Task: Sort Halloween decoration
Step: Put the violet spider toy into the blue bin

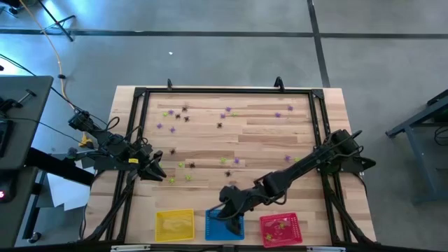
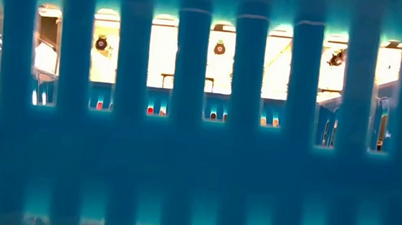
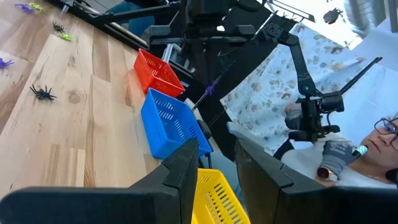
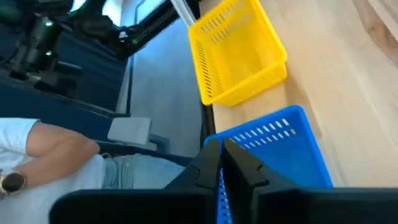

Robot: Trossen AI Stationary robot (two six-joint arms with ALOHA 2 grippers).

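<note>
Trinkets lie up-table, at about twelve o'clock from the right gripper's fingers.

The Halloween decoration (image 1: 222,126) is strewn over the table (image 1: 266,140), a few pieces already in the red basket (image 1: 280,229). The right gripper (image 1: 228,212), fingers pressed together and pinching a purple spider, hangs over the blue basket (image 1: 224,225); the left gripper (image 1: 155,170), fingers part-spread, waits at nine o'clock, nearer the left-hand trinkets.

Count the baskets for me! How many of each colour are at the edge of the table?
Yellow basket: 1
Blue basket: 1
Red basket: 1
Total: 3 baskets
</note>
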